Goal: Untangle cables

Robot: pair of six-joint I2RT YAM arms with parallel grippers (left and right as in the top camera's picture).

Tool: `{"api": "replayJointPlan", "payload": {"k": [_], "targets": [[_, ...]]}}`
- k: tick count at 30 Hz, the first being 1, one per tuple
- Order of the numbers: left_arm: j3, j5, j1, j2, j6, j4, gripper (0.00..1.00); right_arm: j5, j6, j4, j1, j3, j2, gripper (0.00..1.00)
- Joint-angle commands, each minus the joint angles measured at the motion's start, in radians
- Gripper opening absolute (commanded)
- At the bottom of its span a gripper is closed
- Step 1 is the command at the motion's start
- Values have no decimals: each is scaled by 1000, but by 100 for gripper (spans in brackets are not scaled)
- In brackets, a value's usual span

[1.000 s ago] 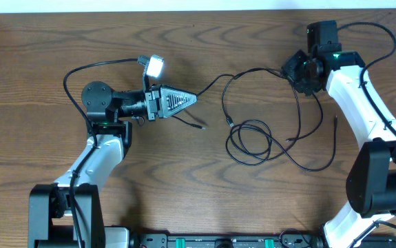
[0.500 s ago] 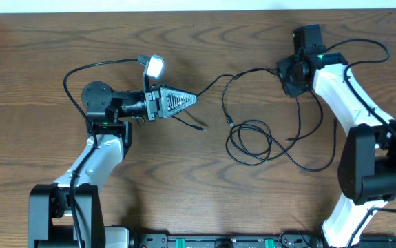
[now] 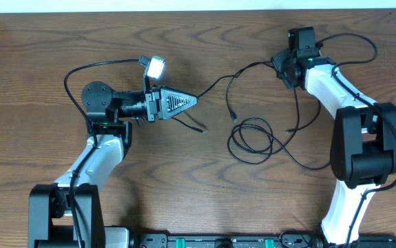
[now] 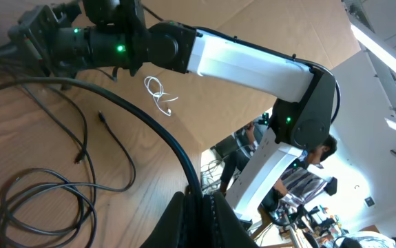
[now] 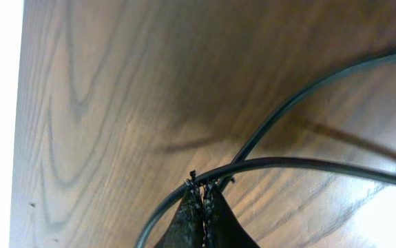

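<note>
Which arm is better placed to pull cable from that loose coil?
Probably right: the right gripper is shut beside black cable that drops into the coil. The strand at the left gripper seems to lead only to the right one.

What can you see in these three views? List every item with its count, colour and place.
black cables: several, exact count unclear where they overlap; black; looped mid-table between the arms, one stretch held by the left tool
white cord: one; white; curled on a brown surface beyond the right arm, seen only in the left wrist view
table: one; brown wood grain; under everything
person: one, partly visible and blurred; background of the left wrist view
wrist camera: one; white; on the left arm
arms: two; white and black; left arm, right arm
left tool: one; black; shut on a black cable
right tool: one; black; shut, empty
</note>
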Motion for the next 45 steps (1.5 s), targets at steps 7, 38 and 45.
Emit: {"api": "replayJointPlan", "payload": {"k": [7,38,45], "targets": [[10,27,8,-2,105,9,8,26,-426,-156,-77,4,-294,1],[10,-191,31,-2,91,-171,8,-94,-196,-407,16,3,-192,68],[10,-187,30,-2,92,-171,8,-95,-57,-181,16,3,-74,58]]}}
